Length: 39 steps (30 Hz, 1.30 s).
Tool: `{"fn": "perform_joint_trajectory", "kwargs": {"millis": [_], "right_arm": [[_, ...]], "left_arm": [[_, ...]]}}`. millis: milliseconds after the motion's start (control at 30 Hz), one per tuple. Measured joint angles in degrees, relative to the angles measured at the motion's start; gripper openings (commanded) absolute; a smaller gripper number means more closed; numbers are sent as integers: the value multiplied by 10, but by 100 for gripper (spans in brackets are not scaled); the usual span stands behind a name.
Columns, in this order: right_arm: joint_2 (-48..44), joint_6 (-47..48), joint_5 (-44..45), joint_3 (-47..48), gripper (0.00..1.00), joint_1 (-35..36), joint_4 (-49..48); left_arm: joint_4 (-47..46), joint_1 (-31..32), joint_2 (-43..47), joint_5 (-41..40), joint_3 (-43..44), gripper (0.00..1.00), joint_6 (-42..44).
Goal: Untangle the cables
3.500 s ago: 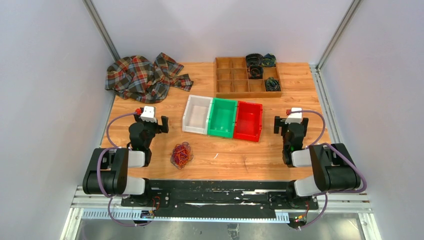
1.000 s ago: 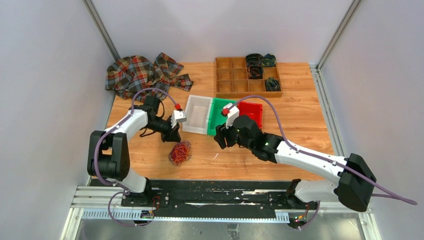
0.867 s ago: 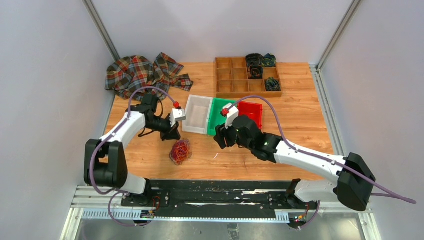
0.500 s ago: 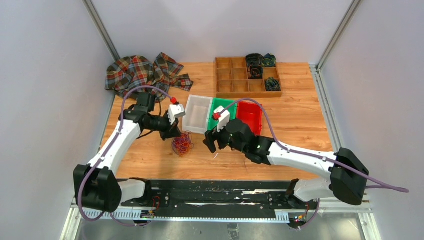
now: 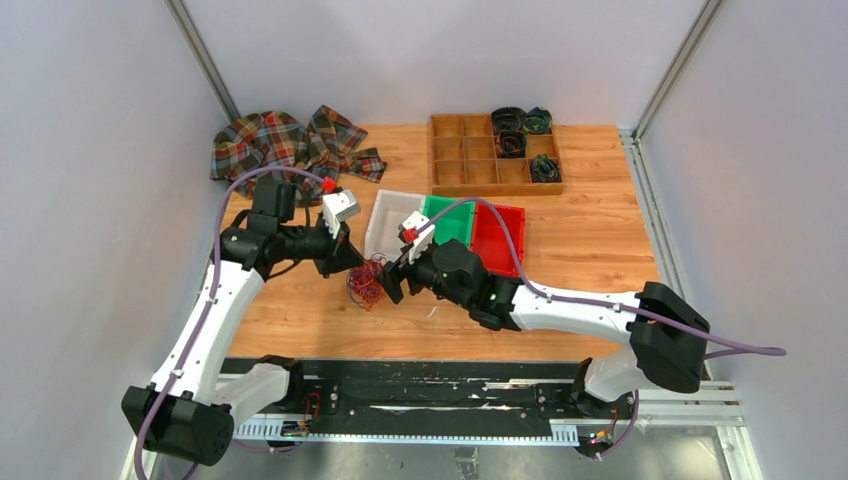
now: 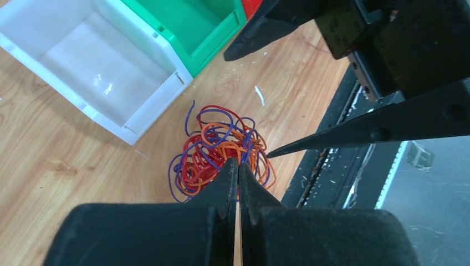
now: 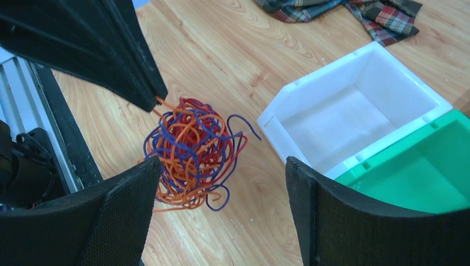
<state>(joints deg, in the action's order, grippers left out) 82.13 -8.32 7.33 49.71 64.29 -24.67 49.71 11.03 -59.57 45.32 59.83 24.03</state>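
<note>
Tangle of red, orange and purple cables (image 7: 191, 149), beside the white plastic bin (image 7: 349, 116) — left claw (image 6: 238, 166) pinches an orange strand; wide-open right claw (image 7: 221, 160) should grip another colour, then pull apart slowly

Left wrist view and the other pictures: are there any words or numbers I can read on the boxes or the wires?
None: no word, label, brand, number or sign can be read in any view.
The white bin, green bin and red bin are plain.
The cable tangle has no tags.
</note>
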Motion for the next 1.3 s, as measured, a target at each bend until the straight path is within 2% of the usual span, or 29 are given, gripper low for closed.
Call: {"fn": "perform_joint_trajectory", "kwargs": {"millis": [467, 900, 1300], "right_arm": [[23, -1, -1, 19, 80, 0, -56], [60, -16, 8, 21, 76, 0, -117], [85, -56, 25, -22, 74, 1, -188]], "left_arm": [[33, 19, 9, 12, 22, 1, -42], [42, 30, 19, 70, 81, 1, -109], [52, 32, -15, 108, 235, 1, -173]]}}
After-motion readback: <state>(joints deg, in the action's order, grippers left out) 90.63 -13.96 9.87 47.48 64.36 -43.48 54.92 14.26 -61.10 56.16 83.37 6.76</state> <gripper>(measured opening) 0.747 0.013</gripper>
